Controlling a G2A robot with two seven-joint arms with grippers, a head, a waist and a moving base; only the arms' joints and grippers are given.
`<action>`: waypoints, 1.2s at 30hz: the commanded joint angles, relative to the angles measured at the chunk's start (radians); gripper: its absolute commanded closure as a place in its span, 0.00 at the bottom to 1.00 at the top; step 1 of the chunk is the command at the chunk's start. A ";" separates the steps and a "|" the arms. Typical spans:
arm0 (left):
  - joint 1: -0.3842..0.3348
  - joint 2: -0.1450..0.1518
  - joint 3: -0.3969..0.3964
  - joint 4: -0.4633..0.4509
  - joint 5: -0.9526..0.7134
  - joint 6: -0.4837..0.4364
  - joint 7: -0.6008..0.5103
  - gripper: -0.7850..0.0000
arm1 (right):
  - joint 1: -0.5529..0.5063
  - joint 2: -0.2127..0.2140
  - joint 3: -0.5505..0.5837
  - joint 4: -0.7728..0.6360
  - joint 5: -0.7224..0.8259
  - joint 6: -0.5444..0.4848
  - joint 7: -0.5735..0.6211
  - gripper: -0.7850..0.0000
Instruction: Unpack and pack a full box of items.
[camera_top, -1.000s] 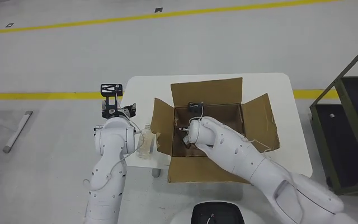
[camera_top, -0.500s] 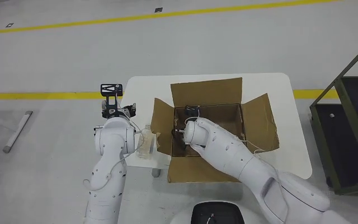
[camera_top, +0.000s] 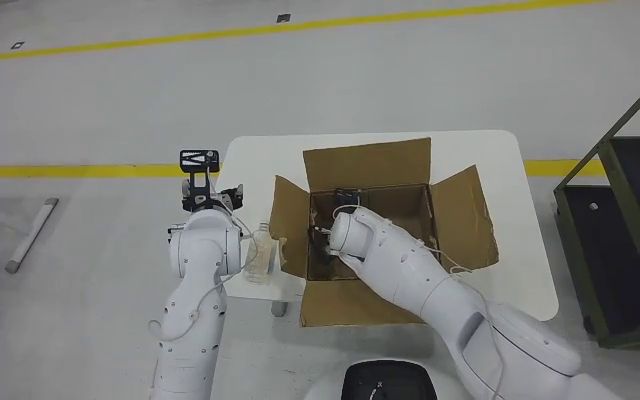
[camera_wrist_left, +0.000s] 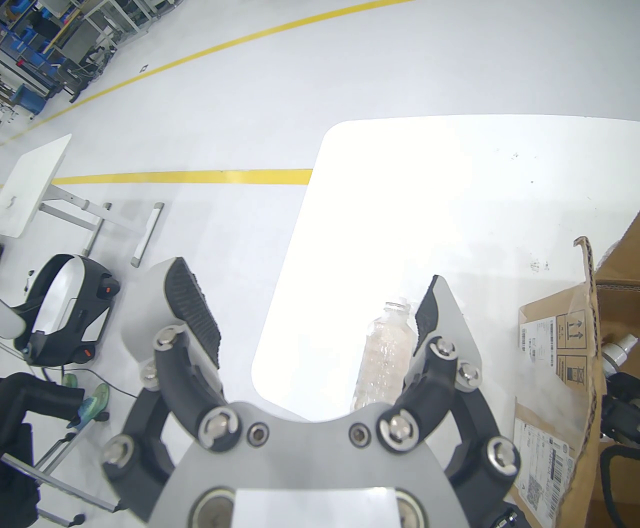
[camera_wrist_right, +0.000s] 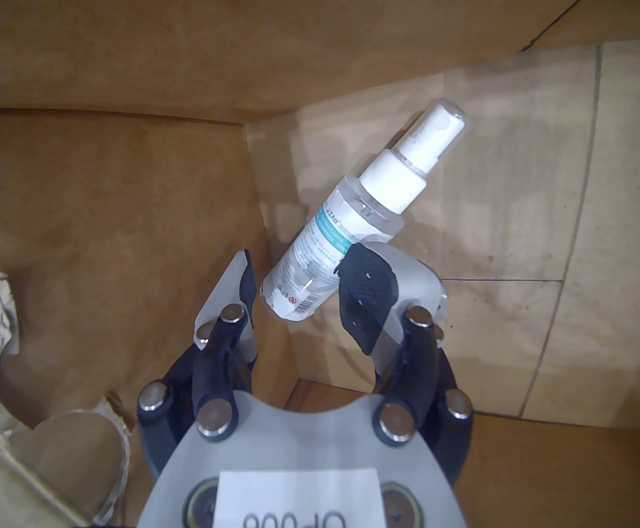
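Right claw (camera_wrist_right: 296, 292) open around spray bottle (camera_wrist_right: 345, 225) inside box (camera_wrist_right: 125, 200), left claw (camera_wrist_left: 305, 277) spread wide

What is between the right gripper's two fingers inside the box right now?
A spray bottle: its lower body sits between the fingers of the right gripper, tilted, white nozzle pointing toward the cardboard box wall. The right wrist view shows this.

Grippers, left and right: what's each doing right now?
Left gripper: open, empty.
Right gripper: opening around the spray bottle inside the cardboard box.
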 joint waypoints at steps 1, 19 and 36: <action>0.000 0.000 0.000 0.000 0.000 0.000 0.000 0.00 | 0.001 -0.003 0.005 0.007 0.001 -0.002 -0.008 0.29; 0.000 0.000 0.000 0.000 0.000 0.000 0.000 0.00 | 0.004 -0.020 0.029 0.048 -0.037 -0.001 -0.017 0.11; 0.000 0.000 0.000 0.000 0.000 0.000 0.000 0.00 | 0.017 -0.029 0.046 0.069 -0.083 0.015 0.009 1.00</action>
